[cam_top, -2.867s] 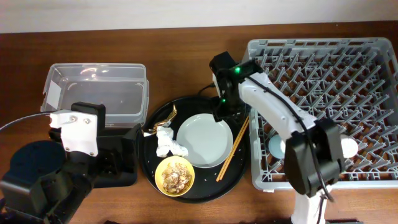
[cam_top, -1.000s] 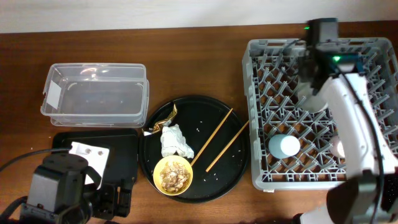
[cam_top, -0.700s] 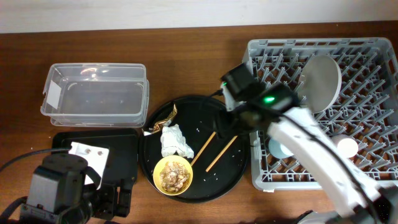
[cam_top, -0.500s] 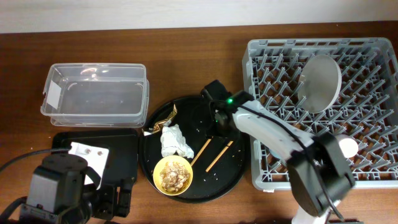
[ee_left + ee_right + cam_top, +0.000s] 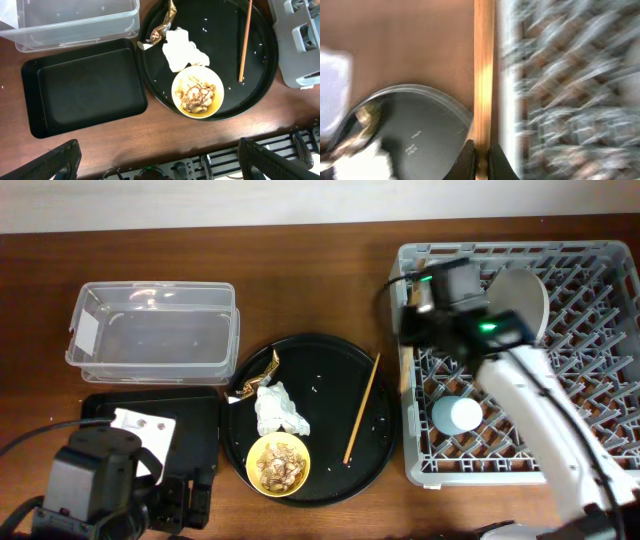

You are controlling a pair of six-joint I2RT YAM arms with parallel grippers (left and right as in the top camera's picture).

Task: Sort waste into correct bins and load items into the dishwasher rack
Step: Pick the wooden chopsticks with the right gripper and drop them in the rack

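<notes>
**Rack partly loaded, waste not yet sorted**

Overhead: The plate [image 5: 518,308] stands on edge in the dishwasher rack [image 5: 590,248] near its 12 o'clock. The blue cup [image 5: 455,416] sits among the pegs toward 8 o'clock. I cannot find the pink cup, and the right arm [image 5: 525,390] crosses much of the rack. On the round tray [image 5: 320,360] one chopstick [image 5: 361,409] lies at 3 o'clock, the tissue [image 5: 276,409] at 9 and the wrapper [image 5: 262,373] at 10. The yellow bowl [image 5: 279,463] at 7 o'clock holds the food scraps [image 5: 280,466]. The clear box [image 5: 160,340] looks empty.

Left wrist: The left gripper [image 5: 159,145] is spread wide with nothing between its fingers, hanging high off the round tray's 6 o'clock. The flat black tray [image 5: 85,87] at 9 o'clock is bare.

Right wrist: The view is blurred. The right gripper [image 5: 480,159] is pinched tight on a second chopstick [image 5: 483,75], which runs toward 12 o'clock beside the rack's edge.

By my reading, less than half the task is done. Both chopsticks and the bowl have yet to be racked, and none of the three kinds of waste has reached a bin.
</notes>
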